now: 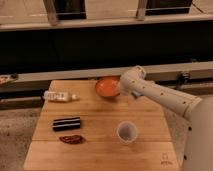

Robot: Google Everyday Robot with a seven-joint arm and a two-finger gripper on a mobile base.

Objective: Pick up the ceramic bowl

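Note:
The ceramic bowl (106,88), round, glossy and orange-red, sits on the wooden table (100,112) near its far edge. My white arm reaches in from the right, and the gripper (121,92) rests down on the bowl's right rim, shut on that rim. The wrist housing hides the contact itself. The bowl still rests on the table top.
A white cup (127,132) stands in front of the arm at centre right. A clear bottle (59,96) lies at the far left. A dark oblong packet (66,123) and a red packet (71,139) lie at front left. A dark counter runs behind the table.

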